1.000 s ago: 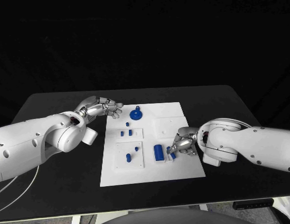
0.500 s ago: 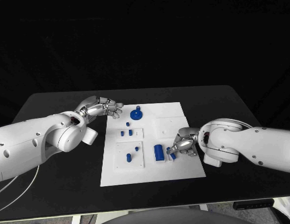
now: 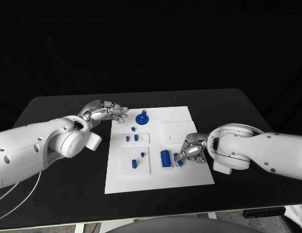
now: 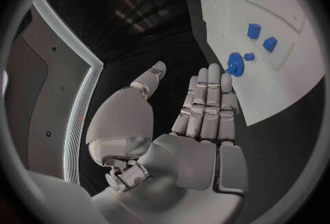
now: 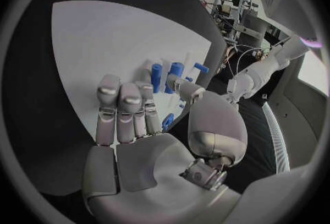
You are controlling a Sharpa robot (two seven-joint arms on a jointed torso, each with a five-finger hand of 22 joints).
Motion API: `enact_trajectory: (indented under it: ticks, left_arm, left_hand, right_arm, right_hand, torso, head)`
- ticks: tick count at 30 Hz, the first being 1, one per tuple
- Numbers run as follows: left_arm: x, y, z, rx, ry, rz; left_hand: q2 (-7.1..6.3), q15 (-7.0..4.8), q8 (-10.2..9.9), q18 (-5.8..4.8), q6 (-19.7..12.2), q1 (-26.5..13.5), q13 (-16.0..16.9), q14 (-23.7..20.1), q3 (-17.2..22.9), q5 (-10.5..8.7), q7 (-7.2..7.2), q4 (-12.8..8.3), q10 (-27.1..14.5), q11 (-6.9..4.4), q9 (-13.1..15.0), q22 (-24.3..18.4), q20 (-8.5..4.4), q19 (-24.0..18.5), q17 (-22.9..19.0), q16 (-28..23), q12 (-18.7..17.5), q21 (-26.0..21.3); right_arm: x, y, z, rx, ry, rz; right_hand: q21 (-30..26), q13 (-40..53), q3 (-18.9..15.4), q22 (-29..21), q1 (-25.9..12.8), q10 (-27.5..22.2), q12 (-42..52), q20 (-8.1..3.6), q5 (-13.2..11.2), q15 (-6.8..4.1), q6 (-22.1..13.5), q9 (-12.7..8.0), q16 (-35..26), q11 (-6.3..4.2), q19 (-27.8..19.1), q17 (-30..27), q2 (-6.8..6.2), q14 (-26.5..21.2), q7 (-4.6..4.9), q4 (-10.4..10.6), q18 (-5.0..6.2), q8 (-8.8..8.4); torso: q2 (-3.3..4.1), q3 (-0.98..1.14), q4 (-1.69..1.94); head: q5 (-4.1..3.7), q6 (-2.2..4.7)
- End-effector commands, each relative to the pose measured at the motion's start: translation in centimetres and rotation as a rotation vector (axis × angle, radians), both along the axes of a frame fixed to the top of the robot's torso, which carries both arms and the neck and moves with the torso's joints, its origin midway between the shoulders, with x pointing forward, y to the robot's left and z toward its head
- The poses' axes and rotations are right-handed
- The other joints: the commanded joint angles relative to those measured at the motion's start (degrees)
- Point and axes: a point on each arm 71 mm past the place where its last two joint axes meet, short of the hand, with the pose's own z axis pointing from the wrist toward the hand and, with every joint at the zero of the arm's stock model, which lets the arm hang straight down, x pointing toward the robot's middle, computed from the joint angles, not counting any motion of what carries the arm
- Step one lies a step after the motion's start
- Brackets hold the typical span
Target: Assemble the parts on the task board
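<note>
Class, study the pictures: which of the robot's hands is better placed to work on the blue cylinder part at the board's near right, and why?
The right hand, probably. Its fingers sit beside the blue cylinder on the task board. The left hand hovers by the board's far left corner, near the round blue part, holding nothing.

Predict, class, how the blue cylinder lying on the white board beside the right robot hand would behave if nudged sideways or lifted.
The blue cylinder lies on its side on the task board, so a sideways nudge would probably roll it. It looks like small, solid plastic: likely stiff and light. Its smooth round surface may slip in the right robot hand.
</note>
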Motion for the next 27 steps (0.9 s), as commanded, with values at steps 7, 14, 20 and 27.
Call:
enact_trajectory:
  ticks: [7, 14, 20, 27]
  left_arm:
    - [-0.05, -0.19, 0.06, -0.003, -0.003, -0.015]
    - [-0.04, -0.12, 0.06, -0.002, -0.003, -0.013]
    - [-0.05, -0.15, 0.06, -0.002, -0.003, -0.014]
    - [-0.02, -0.17, 0.05, -0.002, -0.004, -0.014]
  left_hand:
    - [0.34, 0.03, 0.39, 0.65, -0.15, -0.09, 0.10, 0.56, -0.09, 0.18, -0.27, -0.16, 0.19, -0.17, -0.08, 0.11, 0.15, 0.12, 0.13, -0.26, -0.13, -0.41]
    - [0.35, 0.03, 0.40, 0.65, -0.15, -0.09, 0.10, 0.56, -0.09, 0.18, -0.27, -0.17, 0.19, -0.17, -0.09, 0.13, 0.15, 0.12, 0.17, -0.29, -0.13, -0.43]
    - [0.35, 0.03, 0.41, 0.65, -0.15, -0.09, 0.10, 0.57, -0.09, 0.18, -0.27, -0.17, 0.19, -0.17, -0.10, 0.14, 0.15, 0.12, 0.20, -0.32, -0.13, -0.45]
    - [0.36, 0.03, 0.41, 0.65, -0.15, -0.09, 0.10, 0.57, -0.08, 0.19, -0.27, -0.17, 0.19, -0.17, -0.10, 0.16, 0.15, 0.13, 0.24, -0.35, -0.13, -0.47]
  right_arm:
    - [-0.32, 0.14, -0.02, 0.006, 0.015, 0.030]
    - [-0.38, 0.14, 0.00, 0.009, 0.016, 0.033]
    - [-0.26, -0.08, 0.00, 0.007, 0.009, 0.029]
    - [0.29, -0.68, 0.04, 0.009, -0.031, 0.026]
  right_hand:
    - [-0.22, -0.01, -0.12, 0.58, 0.57, 0.06, 0.32, -0.31, -0.21, -0.44, -0.06, 0.11, -0.10, -0.24, 0.09, 0.08, 0.21, 0.12, 0.25, 0.42, 0.87, 0.39]
    - [-0.20, -0.01, -0.15, 0.60, 0.69, 0.08, 0.33, -0.32, -0.20, -0.45, -0.06, 0.13, -0.09, -0.26, 0.09, 0.09, 0.33, 0.12, 0.23, 0.35, 0.87, 0.42]
    - [-0.17, -0.01, -0.27, 0.63, 1.08, 0.10, 0.34, -0.36, -0.19, -0.48, -0.11, 0.16, -0.07, -0.27, 0.05, 0.10, 0.45, 0.12, 0.22, -0.01, 0.87, 0.46]
    - [-0.13, -0.01, -0.43, 0.67, 1.85, 0.13, 0.35, -0.42, -0.19, -0.51, -0.16, 0.21, -0.07, -0.28, 0.02, 0.11, 0.59, 0.10, 0.21, -0.77, 0.87, 0.53]
  torso:
    - [0.02, -0.01, 0.03]
    - [0.01, -0.02, 0.03]
    - [0.01, -0.02, 0.02]
    - [0.00, -0.01, 0.03]
  head:
    - [0.03, -0.08]
    - [0.07, -0.20]
    - [0.10, -0.11]
    - [0.09, 0.01]
